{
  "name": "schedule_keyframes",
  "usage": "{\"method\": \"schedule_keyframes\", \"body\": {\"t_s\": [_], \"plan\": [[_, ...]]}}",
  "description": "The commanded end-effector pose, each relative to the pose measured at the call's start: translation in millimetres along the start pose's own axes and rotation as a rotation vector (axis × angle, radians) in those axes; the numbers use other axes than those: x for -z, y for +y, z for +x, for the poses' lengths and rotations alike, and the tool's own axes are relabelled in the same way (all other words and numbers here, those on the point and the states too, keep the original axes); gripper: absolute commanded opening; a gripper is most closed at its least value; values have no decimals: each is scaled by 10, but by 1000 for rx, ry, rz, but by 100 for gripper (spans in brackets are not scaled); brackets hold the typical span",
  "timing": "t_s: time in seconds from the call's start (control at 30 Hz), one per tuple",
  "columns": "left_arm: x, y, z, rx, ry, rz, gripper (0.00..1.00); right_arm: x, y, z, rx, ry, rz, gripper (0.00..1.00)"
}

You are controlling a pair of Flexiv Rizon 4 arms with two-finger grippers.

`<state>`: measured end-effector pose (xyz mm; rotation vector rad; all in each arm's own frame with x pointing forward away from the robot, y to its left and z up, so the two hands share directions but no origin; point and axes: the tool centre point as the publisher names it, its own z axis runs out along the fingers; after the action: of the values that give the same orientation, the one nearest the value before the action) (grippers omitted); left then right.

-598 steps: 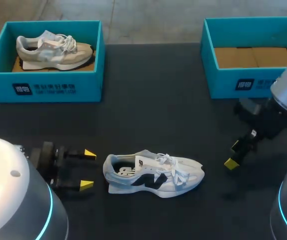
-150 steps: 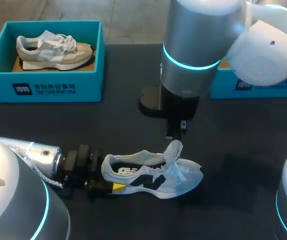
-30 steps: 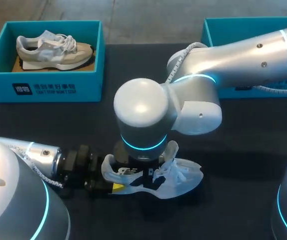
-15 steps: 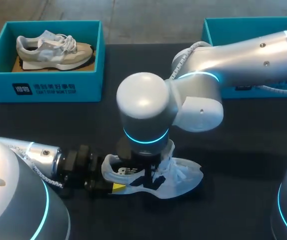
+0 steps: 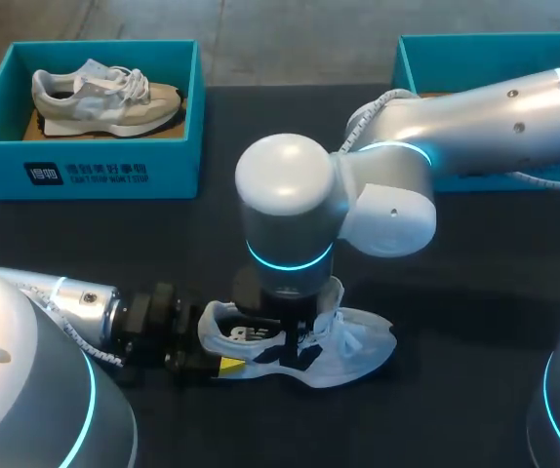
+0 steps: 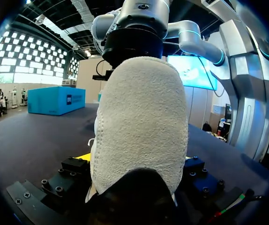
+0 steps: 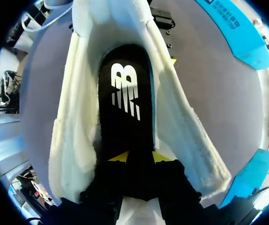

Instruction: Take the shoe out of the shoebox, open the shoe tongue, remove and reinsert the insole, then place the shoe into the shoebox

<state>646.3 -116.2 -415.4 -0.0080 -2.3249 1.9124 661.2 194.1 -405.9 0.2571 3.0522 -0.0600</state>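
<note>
While a tan shoe (image 5: 104,97) lay in the blue shoebox (image 5: 85,171) at the far left corner of the dark worktop (image 5: 456,292), the left gripper (image 5: 210,343) sat low near the front edge. It was closed on the heel of the white shoe (image 5: 358,341), with one finger on each side. The white shoe lay on its sole in the middle of the worktop, and its toe pointed to the right. The big right arm (image 5: 290,214) hung right over it. The right gripper (image 7: 139,157) reached down into the open top of the shoe. Its two yellow tips were close together and pinched the black insole (image 7: 125,93), which lay inside the shoe. The other blue shoebox (image 5: 456,58) stood at the far right corner, partly hidden behind the right arm.
</note>
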Motion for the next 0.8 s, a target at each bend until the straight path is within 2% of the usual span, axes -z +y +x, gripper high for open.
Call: {"method": "schedule_keyframes", "body": {"t_s": [0.03,0.4,0.8], "plan": [[14,6,11,0,-1,0,0,-159,-18,11,-4,12,-7,27],[14,6,11,0,-1,0,0,-293,7,91,2,68,-9,28],[14,6,11,0,-1,0,0,-411,129,316,23,170,39,32]]}}
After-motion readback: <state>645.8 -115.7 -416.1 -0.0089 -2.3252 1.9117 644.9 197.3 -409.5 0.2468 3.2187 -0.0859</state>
